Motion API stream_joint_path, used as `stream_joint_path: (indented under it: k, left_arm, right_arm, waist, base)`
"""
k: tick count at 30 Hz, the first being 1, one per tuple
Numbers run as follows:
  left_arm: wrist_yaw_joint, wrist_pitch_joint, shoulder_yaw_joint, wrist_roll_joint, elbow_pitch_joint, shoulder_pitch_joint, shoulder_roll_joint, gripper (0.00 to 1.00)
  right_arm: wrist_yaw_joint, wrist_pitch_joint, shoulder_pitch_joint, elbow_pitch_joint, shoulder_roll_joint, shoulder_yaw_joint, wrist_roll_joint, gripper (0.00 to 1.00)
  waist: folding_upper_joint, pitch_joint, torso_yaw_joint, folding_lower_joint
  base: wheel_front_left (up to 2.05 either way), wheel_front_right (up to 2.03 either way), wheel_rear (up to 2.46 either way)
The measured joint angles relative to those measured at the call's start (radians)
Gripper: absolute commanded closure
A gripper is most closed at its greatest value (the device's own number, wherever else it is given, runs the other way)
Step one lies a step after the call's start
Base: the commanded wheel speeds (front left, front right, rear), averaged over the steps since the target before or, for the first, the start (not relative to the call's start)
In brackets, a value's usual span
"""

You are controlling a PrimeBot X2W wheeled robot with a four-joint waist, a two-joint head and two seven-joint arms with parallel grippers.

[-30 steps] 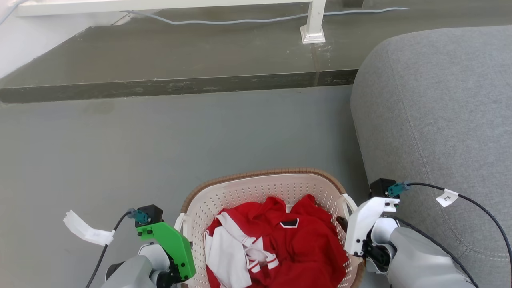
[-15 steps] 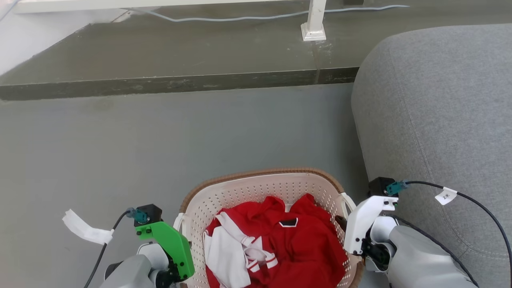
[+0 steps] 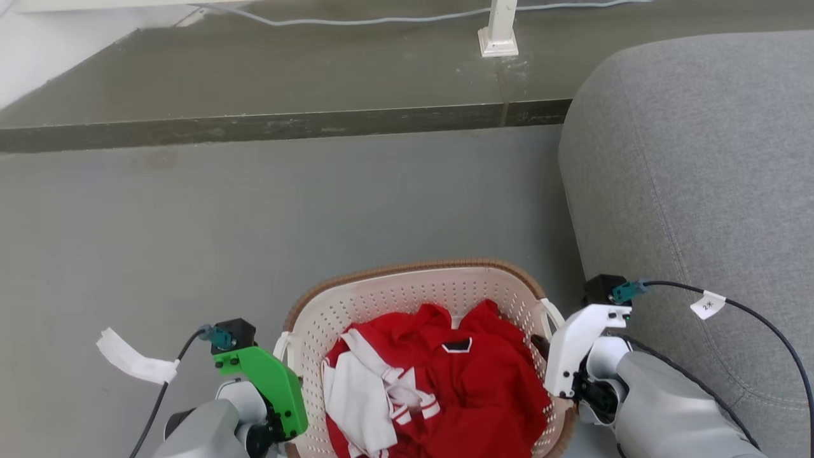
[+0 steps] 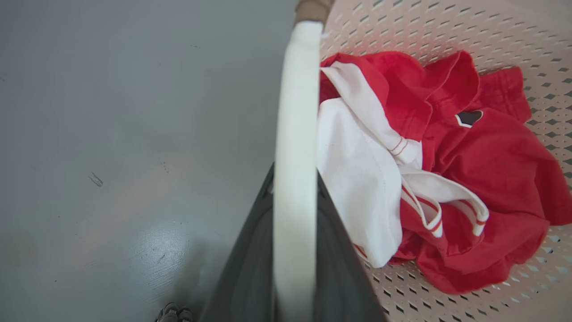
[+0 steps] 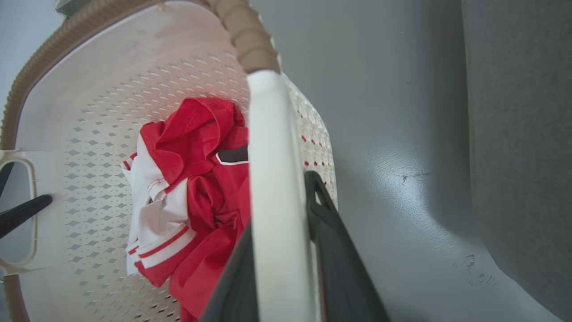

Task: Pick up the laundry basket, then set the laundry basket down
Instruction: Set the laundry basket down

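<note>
The laundry basket [image 3: 413,270], cream perforated plastic with a brown woven rim, sits at the bottom middle of the head view and holds red and white clothes [image 3: 445,388]. My left gripper [image 4: 295,176] is shut on the basket's left white loop handle [image 4: 296,134], one dark finger [image 4: 243,277] on each side of it. My right gripper [image 5: 279,201] is shut on the right handle [image 5: 270,147], with its fingers [image 5: 333,237] pinching the loop. In the head view the green left wrist mount [image 3: 267,388] and white right wrist mount [image 3: 572,350] flank the basket. Its base is hidden.
A grey sofa [image 3: 699,159] stands close on the basket's right. Ahead, grey floor [image 3: 286,210] runs to a dark raised step [image 3: 286,124] with a white post foot [image 3: 498,43] and a cable [image 3: 381,19] on it.
The whole head picture has shifted slightly upward, so the camera has moved. Both grippers keep their hold on the handles, and the basket stays between them.
</note>
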Motion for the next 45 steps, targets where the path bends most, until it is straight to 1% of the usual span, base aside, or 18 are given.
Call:
stream_joint_path:
  k: [12,25,39,45]
  left_arm:
    - [0.0,-0.027,-0.009,-0.001,-0.008,-0.055,0.003,1.0]
    - [0.002,-0.088,-0.025,0.014,-0.04,-0.135,0.011,1.0]
    - [0.03,-0.198,-0.03,0.051,-0.055,-0.217,0.012,1.0]
    - [0.049,-0.249,-0.037,0.066,-0.062,-0.261,0.013,1.0]
  right_arm:
    - [0.0,-0.013,-0.055,-0.002,-0.004,0.01,0.006,1.0]
    - [-0.001,-0.059,-0.131,-0.032,-0.029,0.011,0.008,1.0]
    - [-0.001,-0.156,-0.182,-0.088,-0.055,0.014,0.023,1.0]
    - [-0.001,-0.198,-0.215,-0.123,-0.072,0.023,0.024,1.0]
  waist:
    - [0.0,0.072,-0.005,0.0]
    - [0.0,0.208,-0.006,0.0]
    - [0.0,0.389,0.005,0.0001]
    - [0.0,0.47,0.011,0.0001]
  base:
    - [0.0,0.0,0.0]
    - [0.0,0.0,0.0]
    - [0.0,0.0,0.0]
    - [0.0,0.0,0.0]
